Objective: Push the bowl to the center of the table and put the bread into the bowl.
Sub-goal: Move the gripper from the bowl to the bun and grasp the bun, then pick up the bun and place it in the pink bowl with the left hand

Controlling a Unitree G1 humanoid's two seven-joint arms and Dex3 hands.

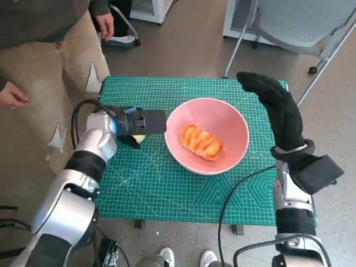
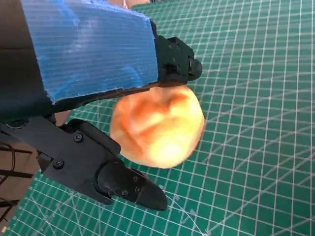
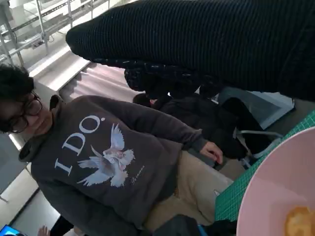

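A person (image 1: 44,61) in tan trousers and a dark sweatshirt stands beside the table's left edge; the right wrist view shows the shirt's print — "I DO." above a winged figure. The left hand (image 1: 133,123), black with blue tape across its back, holds a rounded, glossy golden roll (image 2: 157,125) between its fingers, just above the green cutting mat (image 1: 161,189), whose surface carries a fine white grid and angle lines. Just beside that hand sits the pink bowl (image 1: 233,119) — smooth, round, near the table's middle — with a ridged, orange-brown bread (image 1: 201,142) lying inside it. Past the bowl's far rim the right hand (image 1: 275,105), in a black knitted glove, hovers with fingers extended and nothing in them. A grey mesh chair (image 1: 300,22) stands on the floor beyond the table's far right corner.
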